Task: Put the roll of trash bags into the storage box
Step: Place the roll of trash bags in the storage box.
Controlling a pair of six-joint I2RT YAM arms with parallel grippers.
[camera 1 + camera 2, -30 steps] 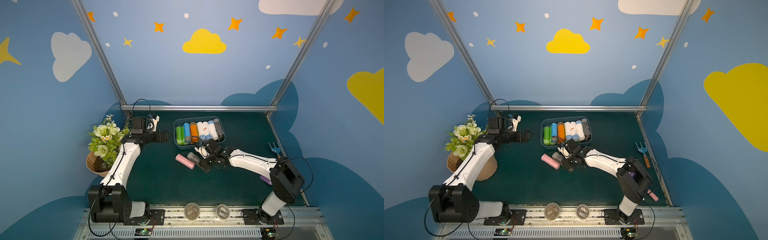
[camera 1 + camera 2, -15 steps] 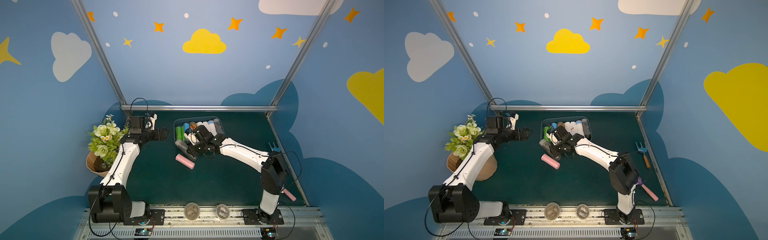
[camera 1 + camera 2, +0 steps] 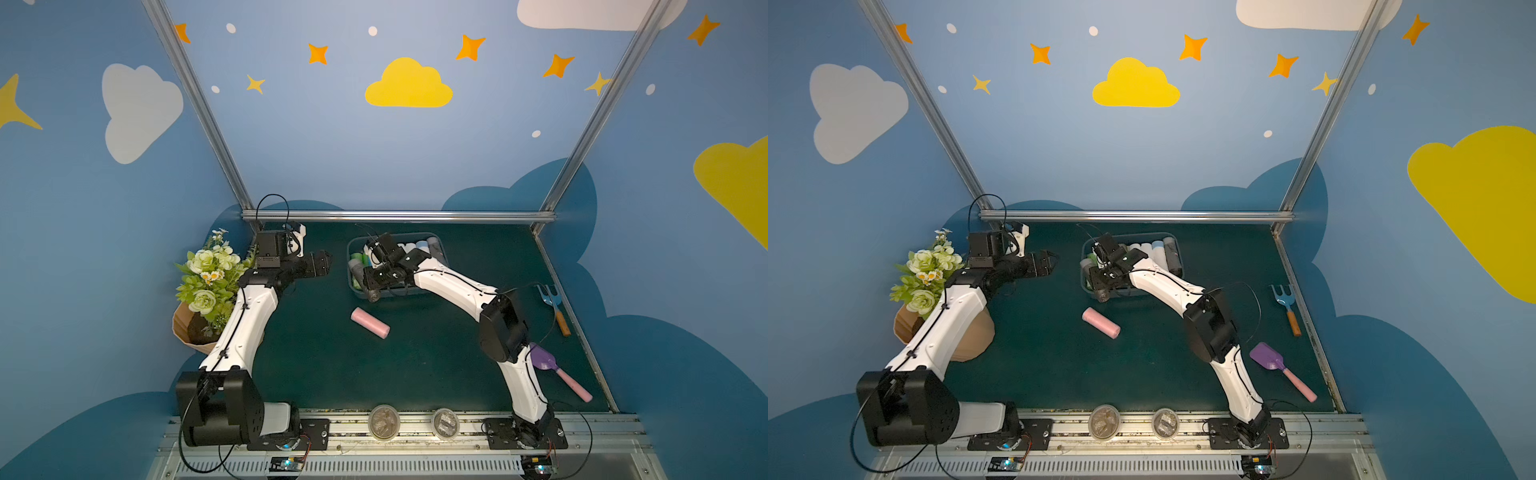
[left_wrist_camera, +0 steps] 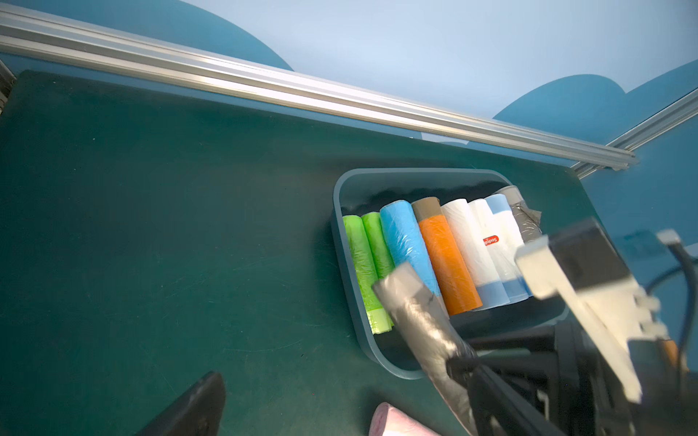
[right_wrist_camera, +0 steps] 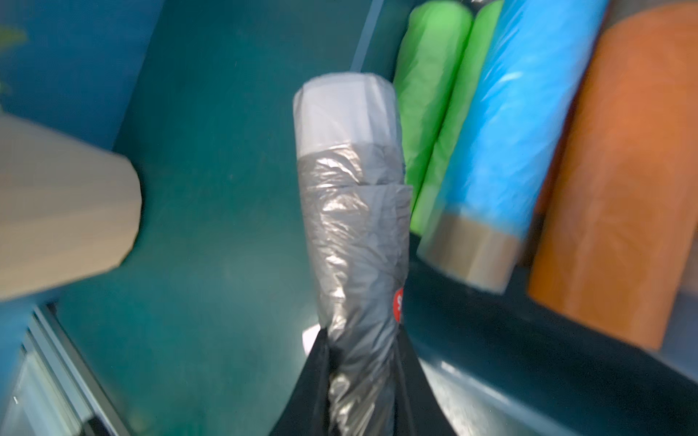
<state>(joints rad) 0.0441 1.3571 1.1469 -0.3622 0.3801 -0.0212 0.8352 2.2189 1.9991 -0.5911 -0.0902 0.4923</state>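
The right gripper (image 5: 362, 377) has its jaws shut tight on the grey roll of trash bags (image 5: 351, 188). It grips the roll near one end. The roll is up over the corner of the storage box (image 4: 338, 241) that is closest to the left arm and the robot's base. The roll is tilted. Its free end is over the green rolls (image 4: 364, 260) in the box, and its gripped end sticks out past the rim. I cannot tell if it touches the green rolls.

Next to the green rolls in the box lie a blue roll (image 4: 406, 241), an orange roll (image 4: 449, 264) and white rolls (image 4: 468, 241), all side by side.

The left gripper (image 3: 323, 264) hovers beside the box, on the left arm's side, not touching it. Its jaws are wide open and hold nothing.

A pink roll (image 3: 370, 323) lies on the mat (image 3: 316, 353) in front of the box, near it but not touching.
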